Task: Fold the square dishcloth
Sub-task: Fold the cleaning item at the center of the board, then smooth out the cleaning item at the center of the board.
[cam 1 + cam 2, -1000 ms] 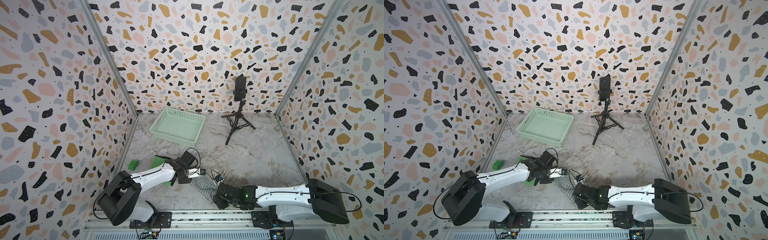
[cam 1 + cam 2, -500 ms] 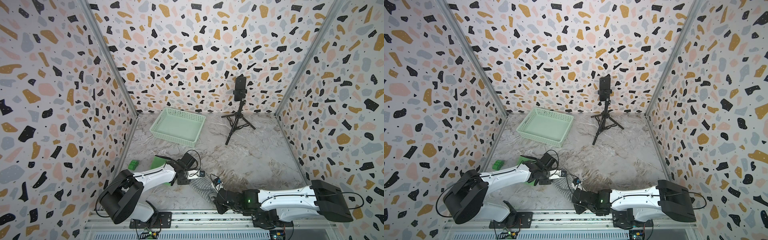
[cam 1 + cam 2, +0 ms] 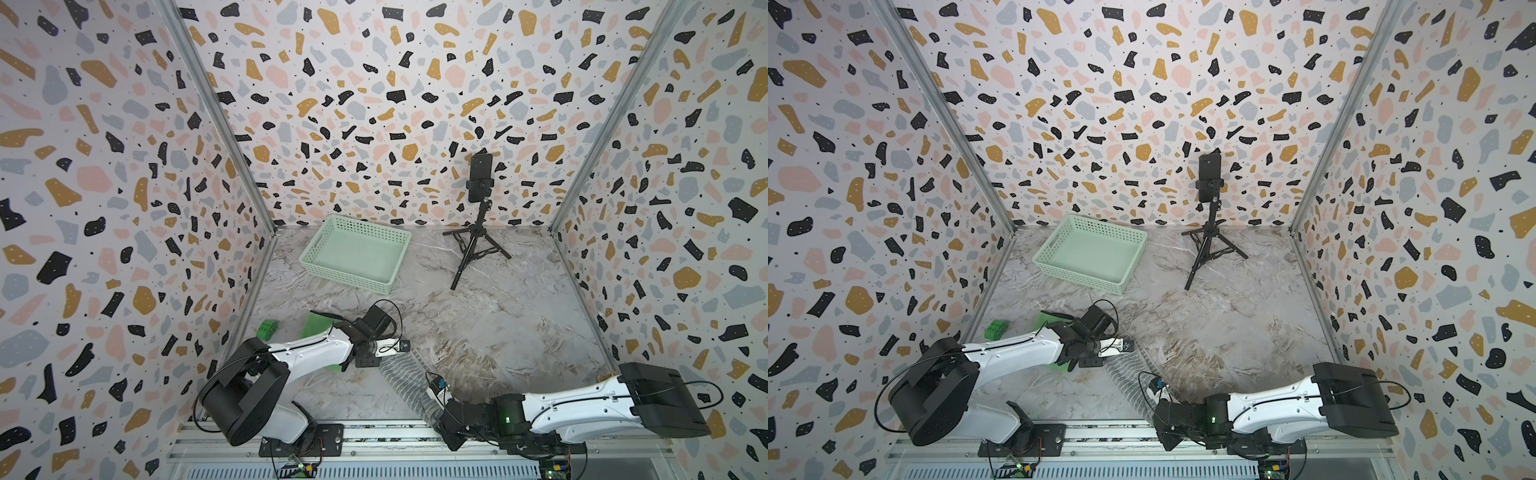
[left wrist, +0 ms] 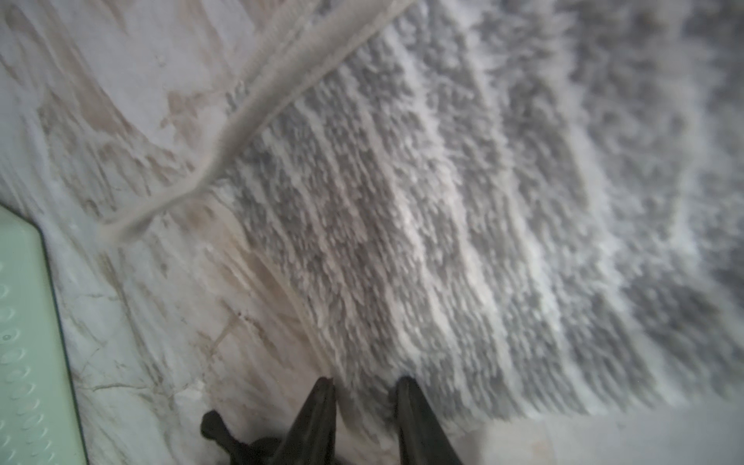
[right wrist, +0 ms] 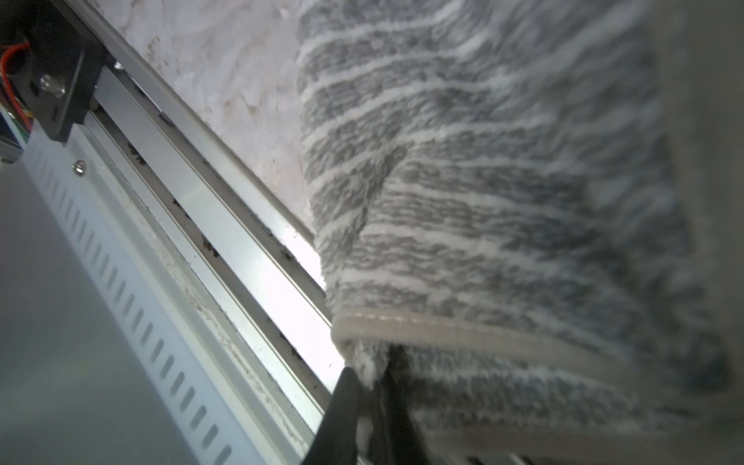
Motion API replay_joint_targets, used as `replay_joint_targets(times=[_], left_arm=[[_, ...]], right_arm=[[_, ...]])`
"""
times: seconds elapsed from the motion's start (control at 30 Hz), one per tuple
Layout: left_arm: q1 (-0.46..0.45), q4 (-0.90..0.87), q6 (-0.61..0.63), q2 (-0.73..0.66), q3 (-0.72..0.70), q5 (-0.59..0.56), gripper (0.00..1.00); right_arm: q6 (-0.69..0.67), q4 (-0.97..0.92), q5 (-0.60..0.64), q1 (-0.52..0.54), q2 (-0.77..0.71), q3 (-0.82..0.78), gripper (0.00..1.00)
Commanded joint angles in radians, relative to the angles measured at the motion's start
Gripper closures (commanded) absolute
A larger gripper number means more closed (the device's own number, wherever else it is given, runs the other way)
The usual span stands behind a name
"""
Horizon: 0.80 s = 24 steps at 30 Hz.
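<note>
Dishcloth (image 3: 406,380) spanning from left pincer (image 4: 364,382) to right pincer (image 5: 370,382).
It lies on the surface (image 3: 511,332), long axis running away from the front rail (image 3: 374,434). At the rail end my right pincer pinches the hemmed corner; at the end far from the rail my left pincer stands narrowly parted on the cloth's edge, and I cannot tell whether it grips. To fold, I judge, one end must travel along that axis onto the other.
</note>
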Motion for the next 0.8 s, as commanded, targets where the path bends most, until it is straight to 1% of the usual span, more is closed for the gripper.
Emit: replay_joint_targets(times=[0.0, 0.1, 0.13, 0.17, 0.2, 0.27, 0.33, 0.37, 0.43, 0.53, 0.6, 0.67, 0.77], left_arm=[[0.004, -0.03, 0.006, 0.024, -0.015, -0.032, 0.7], [0.004, -0.045, 0.012, 0.003, -0.011, -0.044, 0.7], [0.004, -0.058, 0.013, -0.009, -0.008, -0.049, 0.7], [0.004, -0.079, 0.009, -0.028, -0.003, -0.05, 0.7], [0.004, -0.109, 0.003, -0.047, 0.007, -0.039, 0.69], [0.004, -0.197, -0.009, -0.122, 0.038, 0.01, 0.63], [0.005, -0.265, -0.015, -0.187, 0.063, 0.069, 0.57], [0.004, -0.287, -0.018, -0.206, 0.077, 0.088, 0.55], [0.004, -0.31, -0.026, -0.222, 0.099, 0.113, 0.54], [0.004, -0.326, -0.036, -0.194, 0.125, 0.103, 0.54], [0.004, -0.29, -0.048, -0.158, 0.129, 0.09, 0.54], [0.004, -0.247, -0.057, -0.116, 0.128, 0.074, 0.55], [0.004, -0.201, -0.065, -0.045, 0.134, 0.052, 0.56]], right_arm=[[0.037, -0.009, -0.046, 0.014, -0.051, -0.032, 0.76], [0.051, -0.101, -0.034, 0.014, -0.146, -0.042, 0.59], [0.05, -0.141, -0.026, 0.015, -0.2, -0.036, 0.55], [0.049, -0.178, -0.015, 0.014, -0.237, -0.031, 0.55], [0.045, -0.218, 0.004, 0.014, -0.299, -0.021, 0.55], [0.042, -0.309, 0.089, 0.006, -0.433, 0.004, 0.58], [0.025, -0.352, 0.159, -0.014, -0.504, 0.018, 0.65], [0.016, -0.356, 0.178, -0.032, -0.514, 0.024, 0.68], [-0.019, -0.342, 0.17, -0.081, -0.484, 0.048, 0.71], [-0.091, -0.284, 0.105, -0.139, -0.344, 0.105, 0.73], [-0.124, -0.233, 0.058, -0.177, -0.234, 0.141, 0.77], [-0.139, -0.174, 0.007, -0.22, -0.123, 0.159, 0.84], [-0.137, -0.108, -0.044, -0.286, -0.009, 0.145, 0.9]])
